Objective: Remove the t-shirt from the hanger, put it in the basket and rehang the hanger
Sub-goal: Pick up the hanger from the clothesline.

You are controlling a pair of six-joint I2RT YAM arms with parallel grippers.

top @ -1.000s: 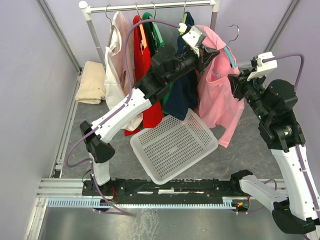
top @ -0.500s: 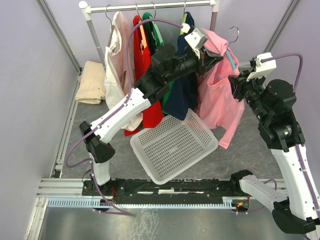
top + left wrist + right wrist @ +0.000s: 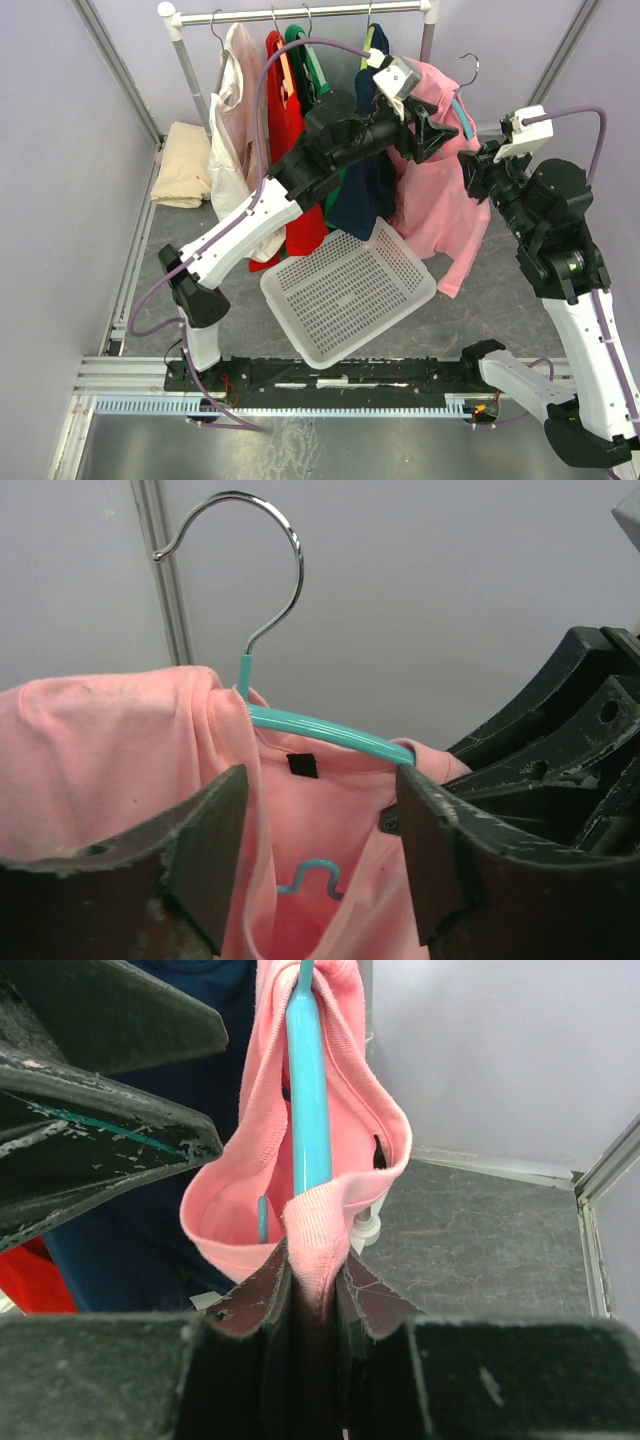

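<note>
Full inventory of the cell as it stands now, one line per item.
pink t-shirt: 1, pink, on the teal hanger, right of the clothes rail
teal hanger: 1, teal with metal hook, off the rail
cream shirt: 1, cream, rail, leftmost
red shirt: 1, red, rail
green shirt: 1, green, rail
navy shirt: 1, navy, rail
clothes rail: 1, pale, back
basket: 1, white, below the shirts
folded cloth: 1, beige, far left
left gripper: 1, black, open at the collar
right gripper: 1, black, pinching the pink t-shirt

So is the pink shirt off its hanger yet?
Not yet. Done: the hanger is off the rail. In hand: the right gripper pinches the pink t-shirt at the collar; the left gripper is open by the neck. Left: sliding the shirt off the hanger, which sits inside it.
</note>
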